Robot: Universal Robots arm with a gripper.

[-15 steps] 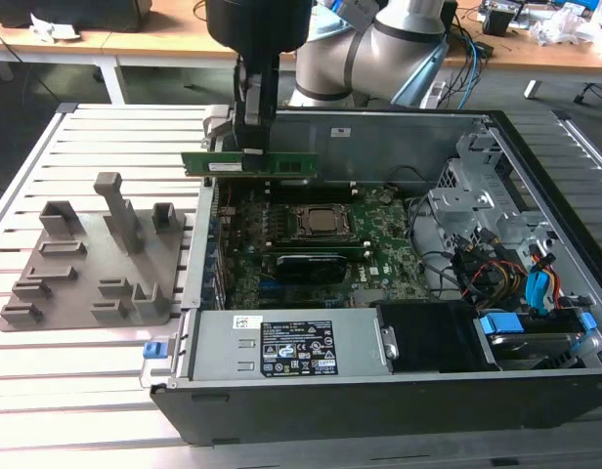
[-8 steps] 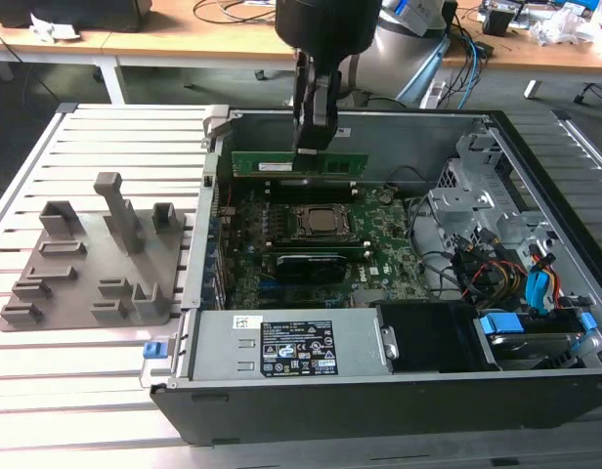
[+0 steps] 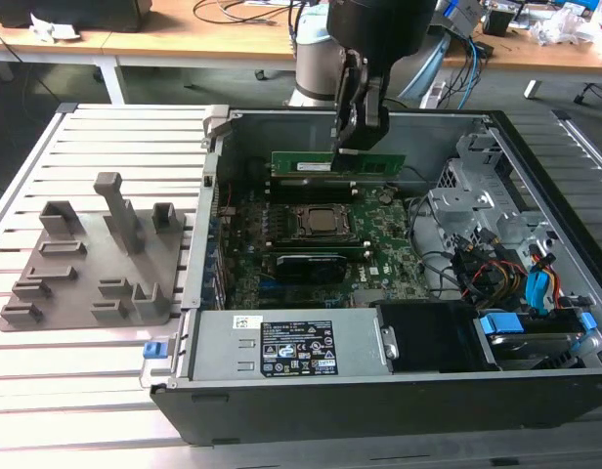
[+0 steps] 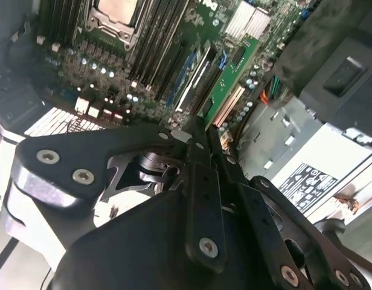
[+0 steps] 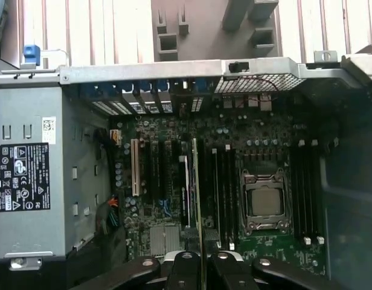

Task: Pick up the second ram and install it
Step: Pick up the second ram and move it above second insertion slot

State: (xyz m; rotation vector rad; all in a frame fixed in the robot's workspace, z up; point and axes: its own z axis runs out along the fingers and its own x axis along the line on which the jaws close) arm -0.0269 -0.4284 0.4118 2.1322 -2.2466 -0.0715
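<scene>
Exterior view, its left to its right:
- Grey fixture (image 3: 96, 264) sits on the slatted counter (image 3: 76, 391), just beside the open case (image 3: 330, 410). The first wrist view catches only a strip of the fixture (image 5: 204, 30) beyond the case wall, cut off by the frame.
- Motherboard (image 3: 379, 249) lies flat in the case, with the CPU socket (image 3: 311, 223) mid-board.
- Second ram (image 3: 379, 161) is on the far side of the socket, long edge level and label facing the camera. Its lower edge is lost against the parts behind it, so I can't tell if it touches a slot or hangs just above.
- Hand (image 3: 355, 147) is clenched on the stick's top edge, right of its middle. The arm above is cut off at the top of the frame.
- Cables (image 3: 477, 269) and drive bays fill the case's right end; the wiring is too tangled to sort out.
- Power supply (image 3: 281, 347) runs along the near wall.

What the wrist views add:
- First wrist view: ram (image 5: 196, 181) is edge-on, a thin line that enters the hand (image 5: 201, 257) between closed fingers. It lines up with the long slots beside the socket (image 5: 264, 202). Chips and label are invisible from here. The supply (image 5: 29, 181) is also in frame.
- Second wrist view: the stick's green face (image 4: 231, 81) sticks out past the hand (image 4: 204, 127). The black linkage blocks most of the frame. The socket (image 4: 116, 9) is clipped at the edge and the slot under the stick is hidden.
</scene>
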